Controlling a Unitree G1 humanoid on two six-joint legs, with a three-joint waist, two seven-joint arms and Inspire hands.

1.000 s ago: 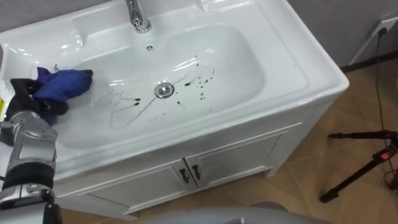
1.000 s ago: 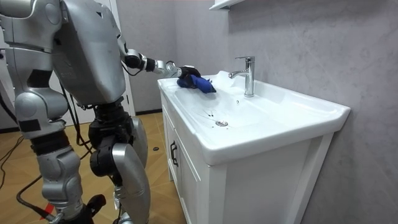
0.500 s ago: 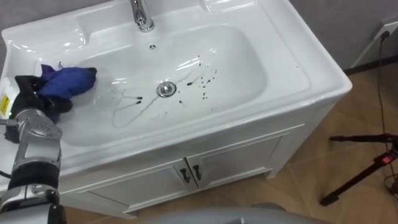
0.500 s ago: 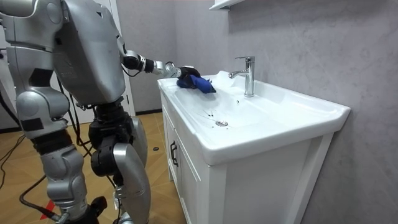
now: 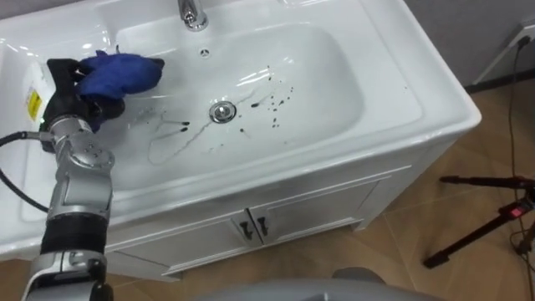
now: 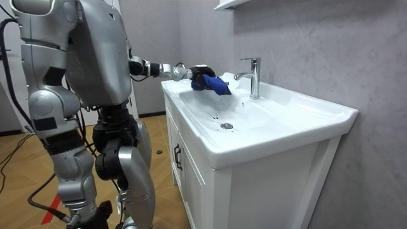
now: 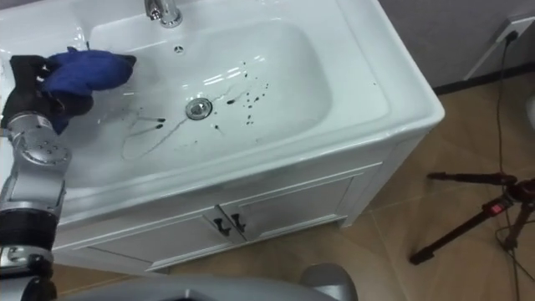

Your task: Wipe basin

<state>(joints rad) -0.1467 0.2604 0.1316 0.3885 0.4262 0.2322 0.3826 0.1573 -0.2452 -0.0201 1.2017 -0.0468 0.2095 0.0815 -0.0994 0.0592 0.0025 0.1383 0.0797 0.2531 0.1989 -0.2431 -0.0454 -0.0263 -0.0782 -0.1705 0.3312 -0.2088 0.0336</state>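
Note:
A white basin (image 5: 334,117) (image 7: 334,75) (image 6: 280,121) has dark streaks and spots (image 5: 272,99) (image 7: 242,94) around its metal drain (image 5: 221,111) (image 7: 199,107). My left hand (image 5: 71,88) (image 7: 29,79) (image 6: 198,71) is shut on a crumpled blue cloth (image 5: 121,73) (image 7: 84,70) (image 6: 216,84). It holds the cloth over the basin's left slope, left of the drain. The chrome tap (image 5: 191,13) (image 7: 163,10) (image 6: 252,76) stands at the basin's back edge.
White cabinet doors with dark handles (image 5: 251,226) sit under the basin. A black tripod (image 5: 481,221) stands on the wooden floor to the right. In the room view I stand at the basin's end, left arm stretched over it.
My left hand has carried the blue cloth from the basin's left rim inward, toward the tap and drain. The head camera has shifted a little as well.

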